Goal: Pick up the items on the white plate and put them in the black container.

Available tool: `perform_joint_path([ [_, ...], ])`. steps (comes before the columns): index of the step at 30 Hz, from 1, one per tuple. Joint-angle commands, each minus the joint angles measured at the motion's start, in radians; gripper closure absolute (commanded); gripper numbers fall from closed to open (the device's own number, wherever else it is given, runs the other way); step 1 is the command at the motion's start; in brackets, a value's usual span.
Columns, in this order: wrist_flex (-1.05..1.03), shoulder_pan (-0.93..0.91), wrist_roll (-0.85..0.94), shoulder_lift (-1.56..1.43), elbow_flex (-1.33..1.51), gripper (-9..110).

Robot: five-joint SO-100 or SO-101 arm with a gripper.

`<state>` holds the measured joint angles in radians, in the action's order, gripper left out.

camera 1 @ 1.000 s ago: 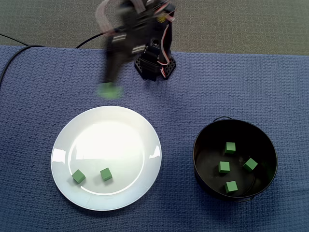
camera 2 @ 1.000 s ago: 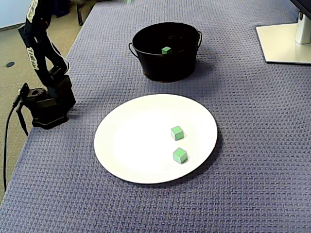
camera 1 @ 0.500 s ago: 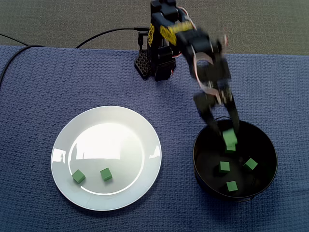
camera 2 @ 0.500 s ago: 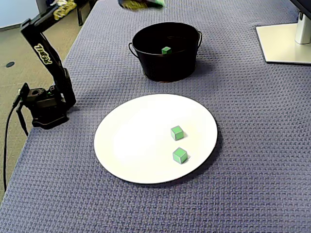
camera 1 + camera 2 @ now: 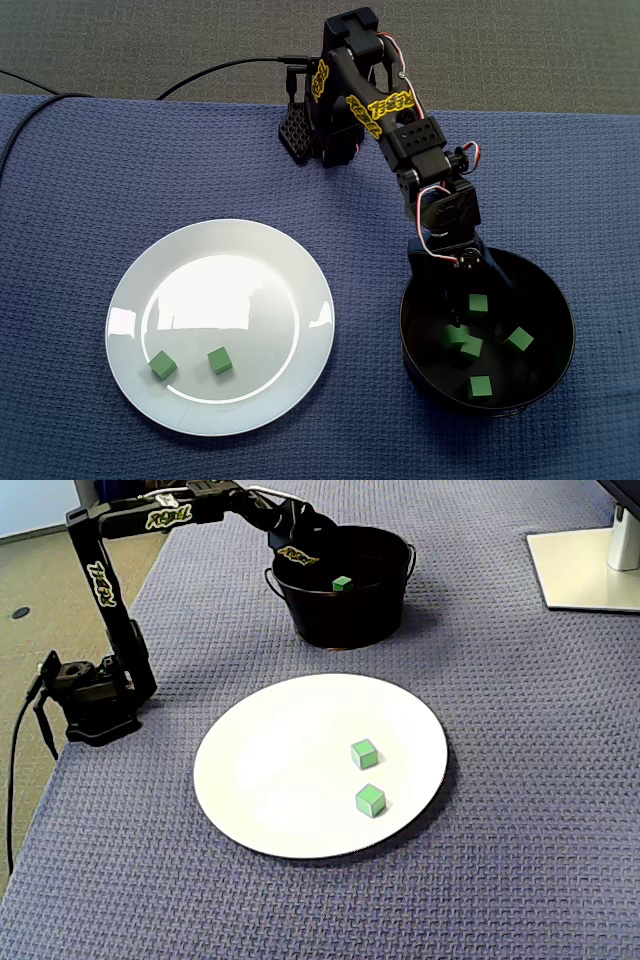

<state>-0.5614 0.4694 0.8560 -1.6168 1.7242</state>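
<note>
Two green cubes lie on the white plate near its lower left; in the other fixed view these cubes sit right of centre on the plate. The black container holds several green cubes, two of them close together. Five cubes show inside the container. My gripper dips over the container's near-arm rim. Its dark fingers look open, with no cube between them.
The arm's base stands at the blue mat's edge, with a black cable running off behind it. A white stand's foot sits at the far right corner of one fixed view.
The arm swung from above the plate's side across to the container with a green cube, lowered into it, and the cube now lies among the others inside.
</note>
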Motion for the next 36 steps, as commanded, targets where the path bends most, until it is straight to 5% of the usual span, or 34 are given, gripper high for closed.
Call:
perform_joint_path([
  [1, -0.186, -0.071, 0.107, -0.118, -0.201, 57],
  [6, -0.44, -0.273, 0.331, -0.13, -0.477, 70],
  [17, -0.647, -0.689, 0.992, 0.084, -0.584, 71],
  [25, -0.871, -0.819, 1.12, 0.356, -0.821, 72],
  [36, -0.861, -0.888, 1.147, 0.785, -1.235, 73],
])
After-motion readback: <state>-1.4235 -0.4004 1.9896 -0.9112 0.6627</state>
